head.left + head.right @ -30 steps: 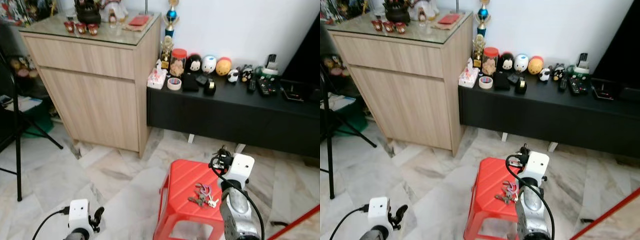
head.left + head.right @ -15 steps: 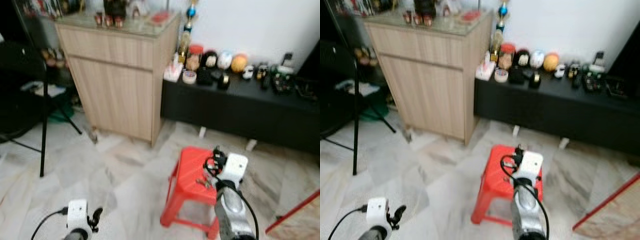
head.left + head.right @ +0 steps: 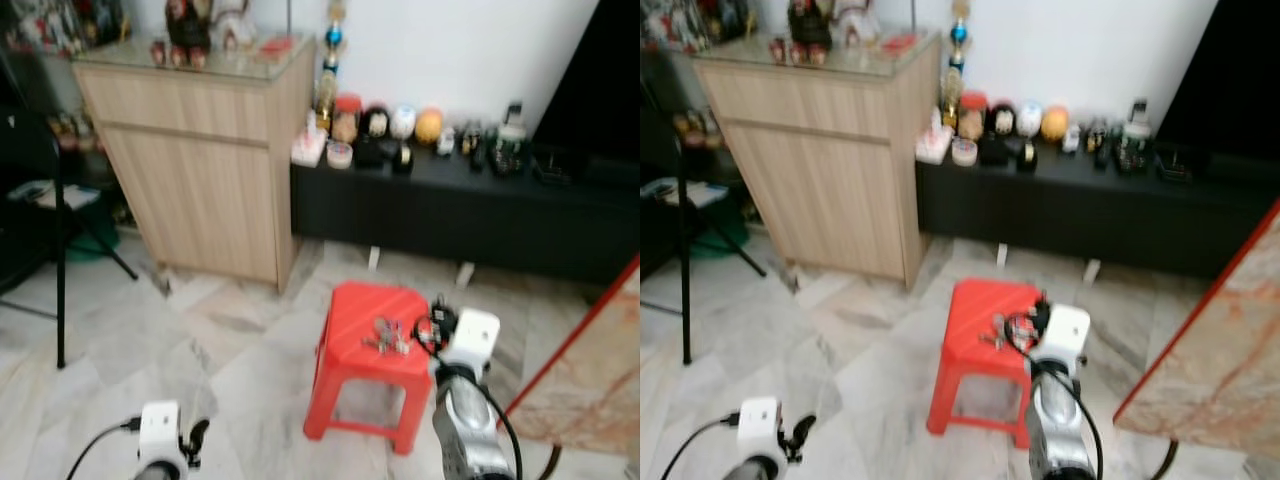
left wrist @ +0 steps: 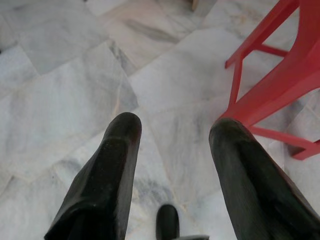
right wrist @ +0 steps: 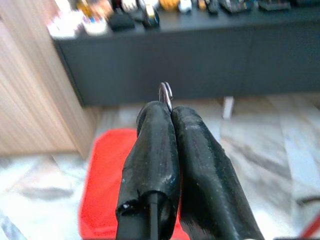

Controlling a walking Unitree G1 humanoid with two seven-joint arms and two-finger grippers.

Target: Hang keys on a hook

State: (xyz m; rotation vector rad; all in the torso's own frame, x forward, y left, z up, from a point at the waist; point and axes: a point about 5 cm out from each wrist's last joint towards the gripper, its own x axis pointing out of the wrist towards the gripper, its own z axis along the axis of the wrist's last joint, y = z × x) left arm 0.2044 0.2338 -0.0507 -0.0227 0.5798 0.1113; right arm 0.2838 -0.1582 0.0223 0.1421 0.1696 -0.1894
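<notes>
Nearest, the left claw (image 4: 170,150) hangs low over the marble floor (image 3: 150,330), its fingers spread wide and empty. To the right, the right claw (image 5: 167,117) is pressed closed, with a thin metal hook (image 5: 165,95) pinched at its tips. Just beyond, the keys (image 3: 385,337) lie on top of the red stool (image 3: 350,310). Such a bunch is probably light, rigid and loose-jointed, liable to swing; the ring is the best hold. Farther off stand a wooden cabinet (image 3: 200,160) and a black counter (image 3: 450,210) carrying ornaments.
</notes>
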